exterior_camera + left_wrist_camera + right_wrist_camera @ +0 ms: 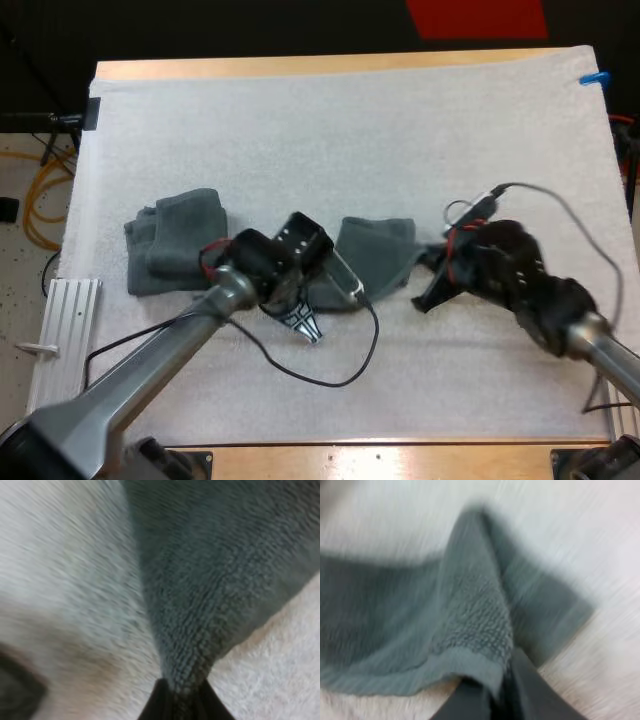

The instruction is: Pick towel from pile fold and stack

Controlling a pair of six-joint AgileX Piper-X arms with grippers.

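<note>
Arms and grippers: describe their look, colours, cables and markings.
Both arms are silver-grey tubes ending in bulky black wrist housings with red accents: left arm, right arm. A thin black cable loops from the left one. The left gripper and right gripper have tapered black fingers.

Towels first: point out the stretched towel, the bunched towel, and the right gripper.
stretched towel [376,246], high view, its middle.
bunched towel [178,242], high view, top fold.
right gripper [498,686], right wrist view, between fingertips on towel edge.
</note>
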